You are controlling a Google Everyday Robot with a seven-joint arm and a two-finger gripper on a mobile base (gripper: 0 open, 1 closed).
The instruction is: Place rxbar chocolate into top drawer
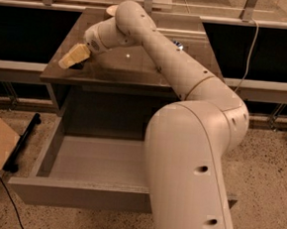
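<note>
gripper (73, 57) over brown cabinet top (118, 69), speckled floor (270, 169) around.

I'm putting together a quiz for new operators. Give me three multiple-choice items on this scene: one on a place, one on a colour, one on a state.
1. Where is the gripper?
A. Over the left front part of the brown cabinet top
B. Down inside the drawer
C. On the floor beside the cardboard box

2. What colour is the inner floor of the top drawer?
A. Red
B. Grey
C. Green

3. What state is the top drawer in?
A. Pushed fully shut
B. Pulled open
C. Taken out and laid on the cabinet

Answers:
1 A: the arm reaches across the cabinet top and the gripper is near its left front corner.
2 B: the bare floor and walls of the drawer are plain grey.
3 B: the drawer juts out from the cabinet, so its floor is visible.
</note>
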